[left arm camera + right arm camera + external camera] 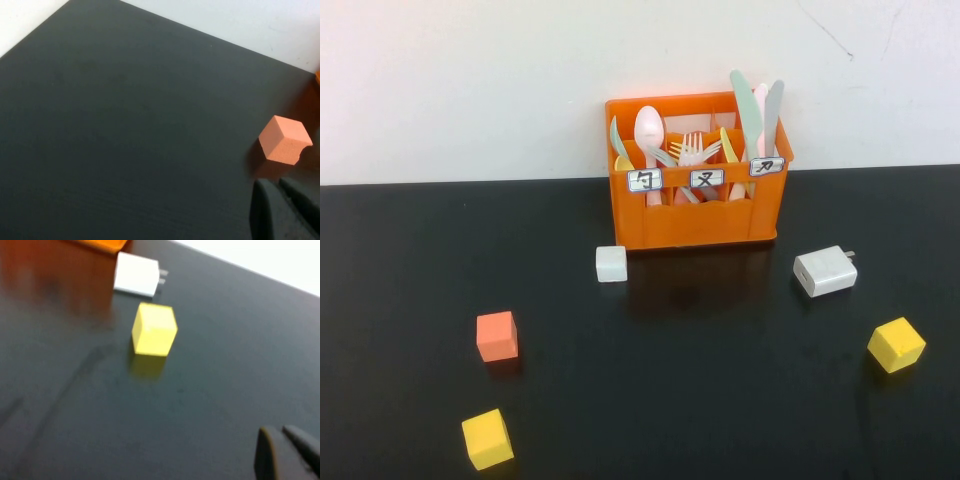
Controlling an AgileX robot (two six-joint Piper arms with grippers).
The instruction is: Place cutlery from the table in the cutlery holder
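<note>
Glossy black table, orange cutlery holder, grey-green knife upright inside

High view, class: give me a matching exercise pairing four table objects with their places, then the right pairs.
1 white charger
2 orange cube
3 pale grey-green knife
4 small white block

A in the cutlery holder, right compartment
B by the holder's front left corner
C right of the holder, on the table
D left side, behind a yellow cube

1-C, 2-D, 3-A, 4-B
</note>
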